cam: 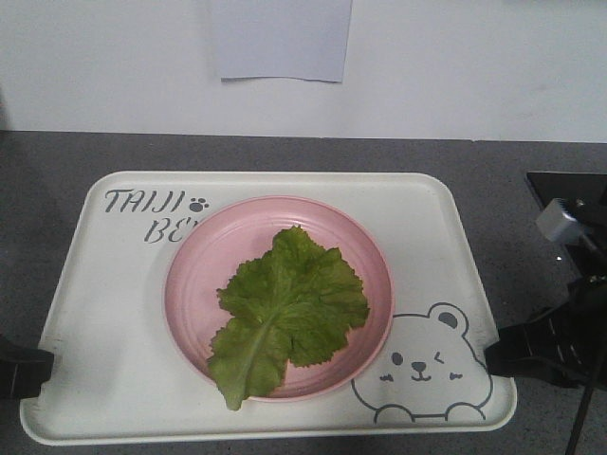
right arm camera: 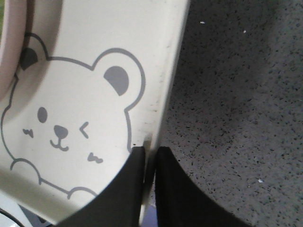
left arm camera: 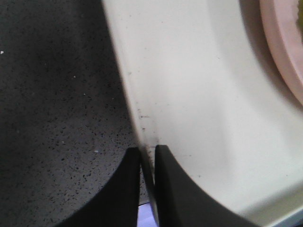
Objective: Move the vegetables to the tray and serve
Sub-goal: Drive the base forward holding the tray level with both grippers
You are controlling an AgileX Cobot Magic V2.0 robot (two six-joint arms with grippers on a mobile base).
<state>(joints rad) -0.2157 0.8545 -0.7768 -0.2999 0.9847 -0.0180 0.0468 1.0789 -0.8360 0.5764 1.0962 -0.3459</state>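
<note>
A green lettuce leaf, the vegetables [cam: 285, 308], lies on a round pink plate [cam: 204, 256] in the middle of the cream tray [cam: 114, 313]. My left gripper [cam: 33, 370] is shut on the tray's left rim near the front corner; in the left wrist view the rim [left arm camera: 137, 113] runs down between the two black fingers [left arm camera: 128, 189]. My right gripper [cam: 507, 355] is shut on the tray's right rim beside the bear drawing [right arm camera: 61, 118], with the rim [right arm camera: 156, 109] pinched between its fingers [right arm camera: 175, 189].
The tray is held up above a dark speckled grey counter [cam: 57, 161] against a white wall. A sheet of paper [cam: 280, 38] hangs on the wall. The right arm's body and cables [cam: 569, 284] stand at the right edge.
</note>
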